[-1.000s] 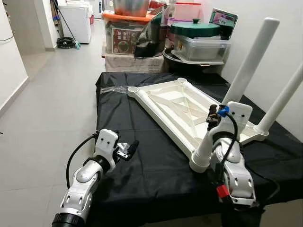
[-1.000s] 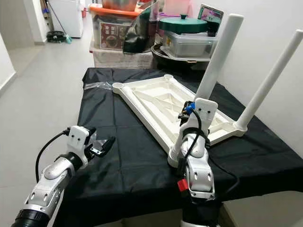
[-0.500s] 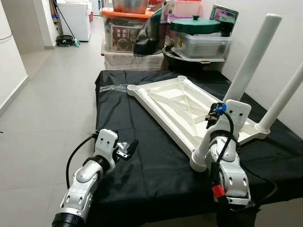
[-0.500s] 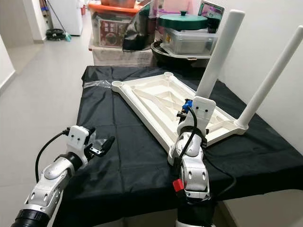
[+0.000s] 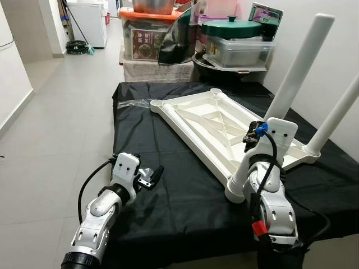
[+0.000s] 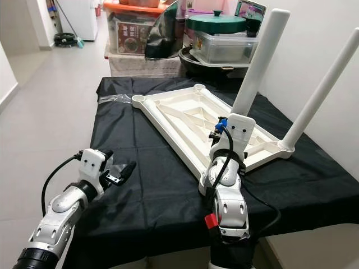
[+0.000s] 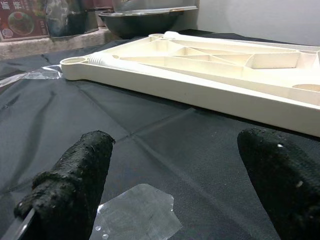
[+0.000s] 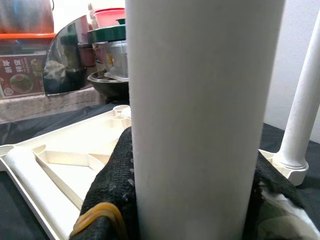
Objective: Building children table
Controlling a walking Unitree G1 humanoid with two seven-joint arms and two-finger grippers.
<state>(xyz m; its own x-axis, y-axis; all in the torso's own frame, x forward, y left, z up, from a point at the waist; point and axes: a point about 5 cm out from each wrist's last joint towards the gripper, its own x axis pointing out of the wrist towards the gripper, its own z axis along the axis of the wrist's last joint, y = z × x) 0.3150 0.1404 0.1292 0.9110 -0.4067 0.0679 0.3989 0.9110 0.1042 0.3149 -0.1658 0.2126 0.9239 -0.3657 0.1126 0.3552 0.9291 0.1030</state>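
A white plastic table top (image 5: 207,126) lies upside down on a black cloth (image 5: 168,207). One white leg (image 5: 297,73) rises tilted from its near corner (image 5: 234,193). My right gripper (image 8: 195,200) is shut around that leg, with black fingers (image 8: 112,185) on both sides of it, and the right wrist (image 5: 277,131) stands in front of it. A second white leg (image 5: 339,109) stands in the right-hand corner. The two far corner sockets (image 5: 157,105) hold nothing. My left gripper (image 5: 150,176) hovers open low over the cloth near its left front edge, its fingers (image 7: 75,185) wide apart.
A scrap of clear film (image 7: 135,215) lies on the cloth under the left gripper, and more clear plastic (image 5: 132,105) at the far left. Storage boxes (image 5: 151,39) and a green-lidded pot (image 5: 231,31) stand behind. A white wall (image 5: 336,45) runs on the right, tiled floor (image 5: 56,123) on the left.
The right forearm has barely moved, still holding the leg. The left arm has stayed where it was.
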